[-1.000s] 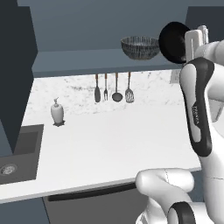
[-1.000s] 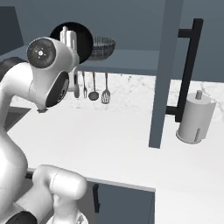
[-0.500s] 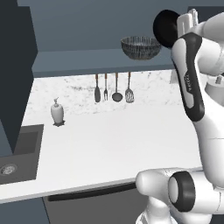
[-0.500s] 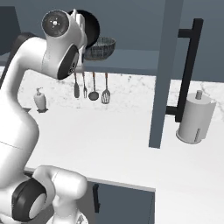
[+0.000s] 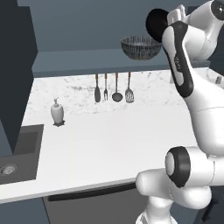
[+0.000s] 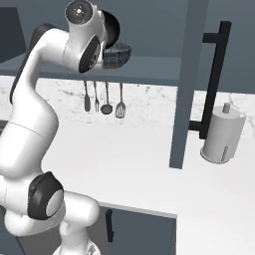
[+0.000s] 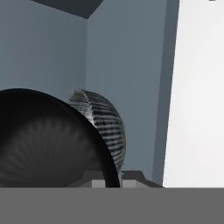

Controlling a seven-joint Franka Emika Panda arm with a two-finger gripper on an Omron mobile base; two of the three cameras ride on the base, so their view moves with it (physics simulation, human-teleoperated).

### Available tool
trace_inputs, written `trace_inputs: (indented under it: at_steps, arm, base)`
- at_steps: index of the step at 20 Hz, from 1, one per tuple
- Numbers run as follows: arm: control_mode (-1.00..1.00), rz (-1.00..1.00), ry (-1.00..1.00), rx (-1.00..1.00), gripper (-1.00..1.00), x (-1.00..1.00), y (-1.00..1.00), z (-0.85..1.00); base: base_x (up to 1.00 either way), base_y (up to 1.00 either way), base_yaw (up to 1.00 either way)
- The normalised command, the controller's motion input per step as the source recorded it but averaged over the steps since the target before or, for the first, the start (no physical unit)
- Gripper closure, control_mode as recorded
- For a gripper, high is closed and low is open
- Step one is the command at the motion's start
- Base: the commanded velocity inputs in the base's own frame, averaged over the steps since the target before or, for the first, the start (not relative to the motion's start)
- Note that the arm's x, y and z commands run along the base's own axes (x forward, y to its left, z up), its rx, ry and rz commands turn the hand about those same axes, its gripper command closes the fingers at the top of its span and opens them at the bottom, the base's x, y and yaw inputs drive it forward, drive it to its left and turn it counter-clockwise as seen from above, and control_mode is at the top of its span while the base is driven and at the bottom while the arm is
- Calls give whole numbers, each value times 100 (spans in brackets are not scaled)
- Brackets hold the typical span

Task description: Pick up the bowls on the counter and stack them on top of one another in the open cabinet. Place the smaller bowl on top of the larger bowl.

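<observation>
The smaller bowl [image 5: 155,23], glossy black, hangs tilted on its side in the air, with my gripper [image 5: 170,17] shut on its rim. It is just above and to the right of the larger bowl [image 5: 139,47], grey and streaked, which stands on the shelf of the open cabinet [image 5: 78,61]. In the hand view the black smaller bowl [image 7: 43,144] fills the lower left, its rim pinched at my gripper [image 7: 112,178], and the larger bowl [image 7: 105,122] sits right behind it. From the right, the smaller bowl [image 6: 112,27] is partly behind my arm, above the larger bowl [image 6: 117,54].
Several utensils [image 5: 112,89] hang on the backsplash above the white counter [image 5: 109,135]. A soap dispenser [image 5: 57,112] stands left, by the sink [image 5: 17,153]. A paper towel roll [image 6: 221,137] and a dark panel with a handle [image 6: 187,84] are to the right.
My arm has risen and carried the black bowl up and to the left, closer to the larger bowl on the shelf.
</observation>
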Motion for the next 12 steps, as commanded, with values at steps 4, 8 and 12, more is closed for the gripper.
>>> trace_inputs:
  at_steps: [4,8,12]
  arm:
    - [-100,2,0,0,100,64,0,-19]
    - [-100,4,0,0,100,64,0,-32]
    - [-100,4,0,0,100,69,0,-25]
  base:
    - [0,0,0]
    - [0,0,0]
    - [0,0,0]
